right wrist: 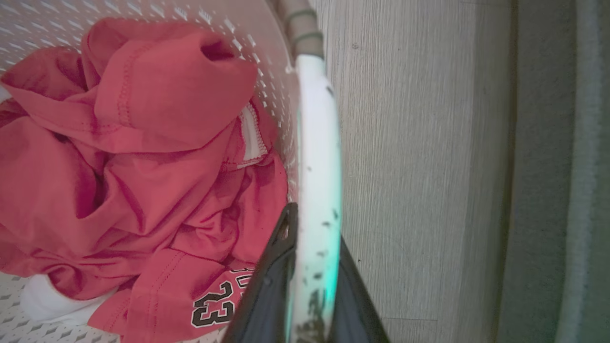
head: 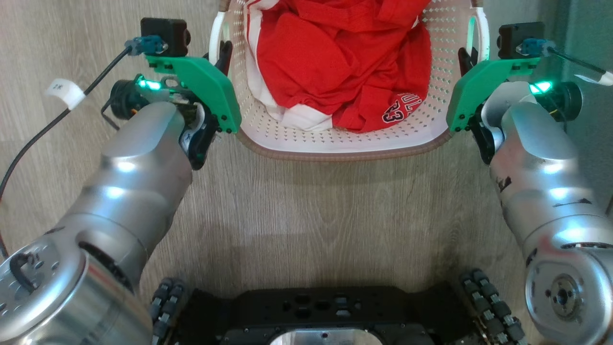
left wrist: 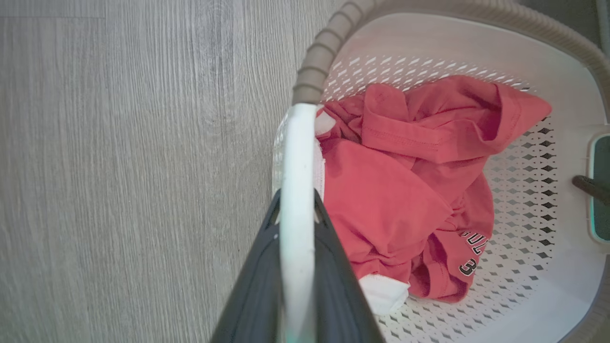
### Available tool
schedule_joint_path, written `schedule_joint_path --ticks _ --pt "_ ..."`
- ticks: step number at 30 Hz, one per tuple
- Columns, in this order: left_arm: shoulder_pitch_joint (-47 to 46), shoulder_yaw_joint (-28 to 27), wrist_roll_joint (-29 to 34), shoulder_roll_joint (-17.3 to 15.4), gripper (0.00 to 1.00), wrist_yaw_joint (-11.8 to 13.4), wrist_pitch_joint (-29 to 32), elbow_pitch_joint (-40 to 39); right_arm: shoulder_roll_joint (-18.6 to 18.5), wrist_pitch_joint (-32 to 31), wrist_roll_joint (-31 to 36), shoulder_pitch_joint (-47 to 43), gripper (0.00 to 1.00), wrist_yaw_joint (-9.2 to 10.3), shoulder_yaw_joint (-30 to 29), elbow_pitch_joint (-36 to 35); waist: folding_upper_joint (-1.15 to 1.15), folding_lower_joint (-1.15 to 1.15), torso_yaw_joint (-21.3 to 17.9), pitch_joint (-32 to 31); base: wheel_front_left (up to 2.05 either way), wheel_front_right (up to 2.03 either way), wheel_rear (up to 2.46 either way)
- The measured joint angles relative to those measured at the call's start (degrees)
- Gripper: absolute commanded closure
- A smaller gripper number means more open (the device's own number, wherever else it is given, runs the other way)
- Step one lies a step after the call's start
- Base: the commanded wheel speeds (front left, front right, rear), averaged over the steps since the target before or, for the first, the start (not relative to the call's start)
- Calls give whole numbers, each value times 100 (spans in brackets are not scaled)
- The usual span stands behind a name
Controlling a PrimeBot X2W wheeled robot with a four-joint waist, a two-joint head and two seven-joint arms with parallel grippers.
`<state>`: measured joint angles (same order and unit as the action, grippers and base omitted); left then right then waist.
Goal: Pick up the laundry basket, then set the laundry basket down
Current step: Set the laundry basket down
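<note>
Centred between both arms, the laundry basket: cream perforated walls, brown ribbed rim, wood-grain floor beneath. Far end cut off by the top edge of the head view. Underside hidden, with only a soft shadow under the near rim, so impossible to tell whether resting on the floor or hanging just clear of it.

Inside the basket, red clothing in a crumpled heap, white trim along its near edge. Black-and-white lettering and a "23" partly folded under; letters not readable in full. Most of the basket's bottom buried beneath the cloth.

On the basket's left side, the left handle, a white bar pinched by the left gripper, one dark finger pressed to each face, no gap. On the basket's right side, the right handle, speckled with dark marks and tinged green, clamped the same way by the right gripper. Fingertips visible past green mounts in the head view. At the far handle slot in the left wrist view, a dark finger, blurred and cut by the frame edge.

Left of the basket, a black cable with a white tag, writing too small to read. On the basket's near side, the black robot base, partly out of frame. Beyond the basket's right side, a grey-green band, too blurred to identify.
</note>
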<state>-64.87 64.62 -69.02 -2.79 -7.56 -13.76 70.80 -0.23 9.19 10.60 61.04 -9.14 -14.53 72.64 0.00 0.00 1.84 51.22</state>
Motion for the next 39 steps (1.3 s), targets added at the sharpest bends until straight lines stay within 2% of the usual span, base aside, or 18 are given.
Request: schedule_joint_path --ticks 15,37,38,39 --pt "-23 -404 396 34 100 1 -1 -49 1 75 265 193 100 -3 -270 77 0 0 44 177 0 0 0" --pt "27 -241 186 24 100 4 115 -143 -11 -2 227 194 100 -3 -261 210 0 0 8 115 0 0 0" --pt "27 -237 177 24 51 3 116 -143 -20 15 191 194 100 -2 -192 214 0 0 16 114 0 0 0" --pt "24 -237 157 8 0 -1 112 -157 -43 34 164 193 71 9 -133 214 0 0 23 112 0 0 0"
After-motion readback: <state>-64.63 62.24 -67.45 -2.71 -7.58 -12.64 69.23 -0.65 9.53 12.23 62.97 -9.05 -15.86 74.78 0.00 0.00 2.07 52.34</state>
